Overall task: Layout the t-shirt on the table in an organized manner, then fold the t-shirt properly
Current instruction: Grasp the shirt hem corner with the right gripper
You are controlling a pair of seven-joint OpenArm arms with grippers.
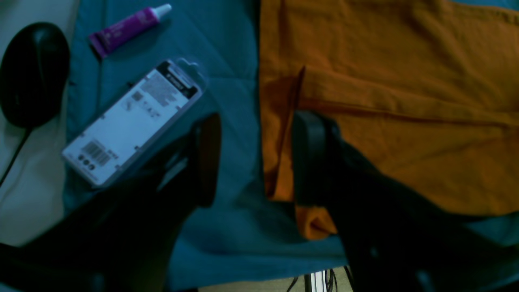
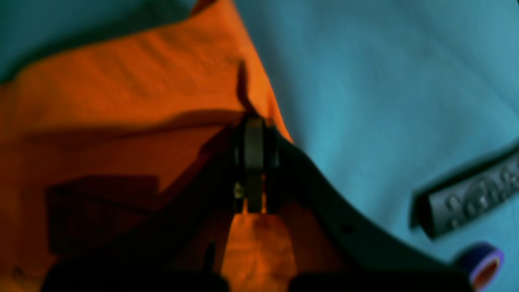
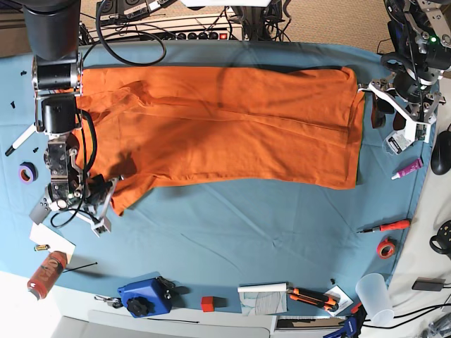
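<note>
The t-shirt (image 3: 225, 127) lies spread flat across the blue-clothed surface (image 3: 232, 239). The right pincer (image 2: 254, 170) is clamped on the t-shirt's edge. The left pincer (image 1: 255, 158) stands partly open, straddling the t-shirt's opposite edge, near a purple tube (image 1: 127, 28).

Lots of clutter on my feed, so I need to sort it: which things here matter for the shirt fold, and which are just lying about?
For the job:
- t-shirt
- table
- right gripper, shut on the t-shirt's edge
- left gripper, open at the t-shirt's other end

Lying about:
- purple tube
- white packet
- red screwdriver
- plastic cup
- blue box
</note>
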